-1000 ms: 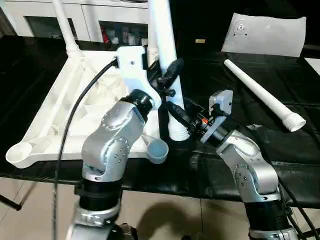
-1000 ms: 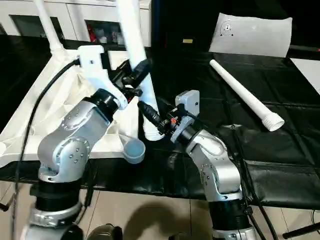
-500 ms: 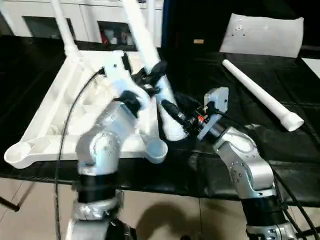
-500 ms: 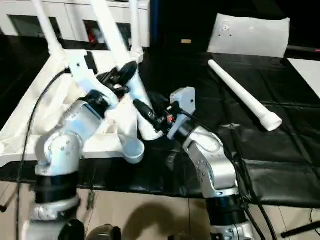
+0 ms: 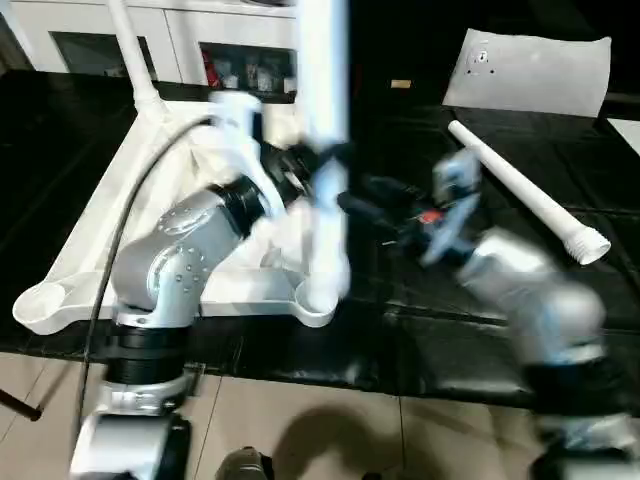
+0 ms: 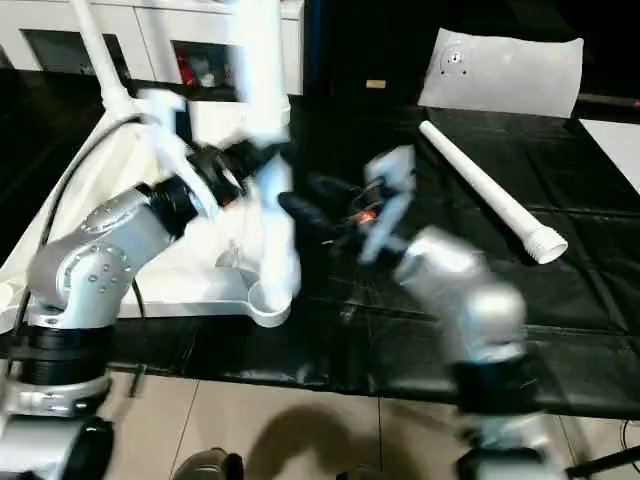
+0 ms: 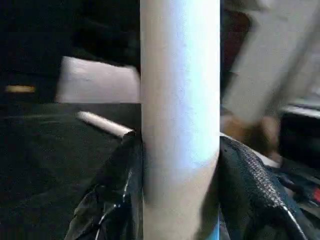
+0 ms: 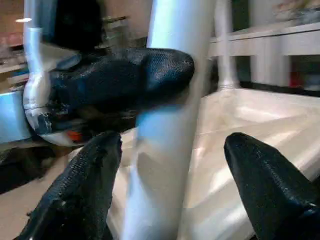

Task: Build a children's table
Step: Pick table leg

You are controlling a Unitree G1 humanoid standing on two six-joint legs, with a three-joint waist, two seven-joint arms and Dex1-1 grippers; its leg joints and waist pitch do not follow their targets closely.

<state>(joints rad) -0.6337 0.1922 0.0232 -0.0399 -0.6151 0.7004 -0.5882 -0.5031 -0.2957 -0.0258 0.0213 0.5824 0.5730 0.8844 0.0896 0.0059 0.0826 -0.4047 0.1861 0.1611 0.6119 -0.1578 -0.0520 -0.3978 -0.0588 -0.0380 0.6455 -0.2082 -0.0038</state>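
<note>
Though motion blurs both arms, the upright leg (image 5: pixel 325 150) hovers by the tabletop's (image 5: pixel 110 230) near corner socket, clamped between the left gripper's (image 7: pixel 180 165) fingers. The right gripper (image 8: pixel 170 185) gapes around it, not touching. Three more legs: two (image 5: pixel 135 60) socketed at the far corners, one (image 5: pixel 525 195) lying near the table's (image 5: pixel 440 340) right edge.

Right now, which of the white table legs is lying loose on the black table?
The leg near the white bag. The others stand upright: one held in the left gripper, two in the far corner sockets.
</note>
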